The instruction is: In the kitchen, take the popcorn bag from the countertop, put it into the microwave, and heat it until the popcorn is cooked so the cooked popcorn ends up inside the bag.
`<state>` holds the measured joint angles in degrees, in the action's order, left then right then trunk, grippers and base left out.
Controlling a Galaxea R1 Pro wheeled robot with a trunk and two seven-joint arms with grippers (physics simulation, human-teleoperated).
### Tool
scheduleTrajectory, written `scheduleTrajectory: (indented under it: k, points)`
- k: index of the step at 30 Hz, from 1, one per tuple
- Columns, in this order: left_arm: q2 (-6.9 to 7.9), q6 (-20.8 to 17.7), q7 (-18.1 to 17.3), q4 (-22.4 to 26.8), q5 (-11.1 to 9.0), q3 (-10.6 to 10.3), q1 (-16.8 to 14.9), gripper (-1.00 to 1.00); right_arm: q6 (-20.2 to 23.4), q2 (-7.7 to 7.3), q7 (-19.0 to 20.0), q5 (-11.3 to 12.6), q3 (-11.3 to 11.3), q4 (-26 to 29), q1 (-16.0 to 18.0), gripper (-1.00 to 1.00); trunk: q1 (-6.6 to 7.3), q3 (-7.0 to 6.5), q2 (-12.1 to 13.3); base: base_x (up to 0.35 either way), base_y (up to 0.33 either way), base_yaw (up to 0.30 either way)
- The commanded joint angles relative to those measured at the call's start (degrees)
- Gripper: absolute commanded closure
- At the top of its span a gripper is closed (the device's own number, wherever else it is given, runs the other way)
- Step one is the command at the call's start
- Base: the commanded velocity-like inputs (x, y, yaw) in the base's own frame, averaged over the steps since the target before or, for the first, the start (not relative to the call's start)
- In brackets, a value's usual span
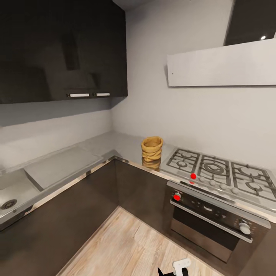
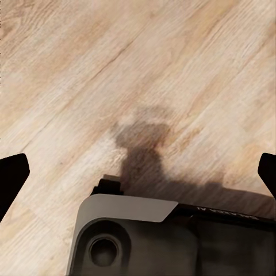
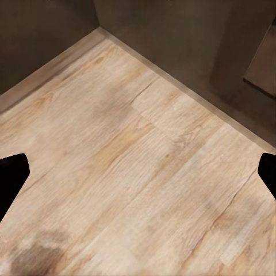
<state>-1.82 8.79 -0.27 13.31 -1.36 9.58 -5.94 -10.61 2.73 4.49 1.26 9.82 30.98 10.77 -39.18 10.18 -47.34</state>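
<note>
bag [image 1: 151, 148] upright near the countertop [image 1: 115, 145] corner beside the hob [image 1: 220, 172], ahead of me; both grippers spread wide, empty, over floor [image 3: 138, 172].

1. Your popcorn bag [image 1: 152, 148] looked like crumpled tan paper, matt.
2. The countertop [image 1: 115, 147] under it was smooth grey metal, reflective enough to mirror the bag.
3. The upper cabinets [image 1: 61, 50] were glossy black.
4. The gas hob [image 1: 220, 174] was brushed steel with dark grates.
5. The floor [image 3: 138, 172] you saw was pale, grained wood planks.
6. The hood [image 1: 222, 65] was flat matt white.
</note>
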Motion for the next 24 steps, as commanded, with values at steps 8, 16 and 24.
scheduleTrajectory:
  k: [8, 16, 24]
  points:
    - [-0.19, 0.2, 0.0, 0.0, -0.1, 0.1, 0.0, -1.0, -0.2, -0.01, 0.1, 0.1, 0.0, 0.0, 0.0, -1.0, 1.54, -1.18, 2.8, 0.0, 0.0, 0.0]
    - [-0.23, 0.2, 0.0, 0.0, 0.2, 0.0, 0.0, -1.0, -0.3, 0.0, 0.1, 0.1, 0.0, 0.0, 0.0, -1.0, 3.29, -2.62, 6.0, 0.0, 0.0, 0.0]
    - [-0.2, 0.2, 0.1, 0.0, 0.0, 0.0, -0.1, -1.0, -0.3, 0.07, 0.1, 0.1, 0.1, 0.0, 0.0, -1.0, 5.05, -4.05, 9.2, 0.0, 0.0, 0.0]
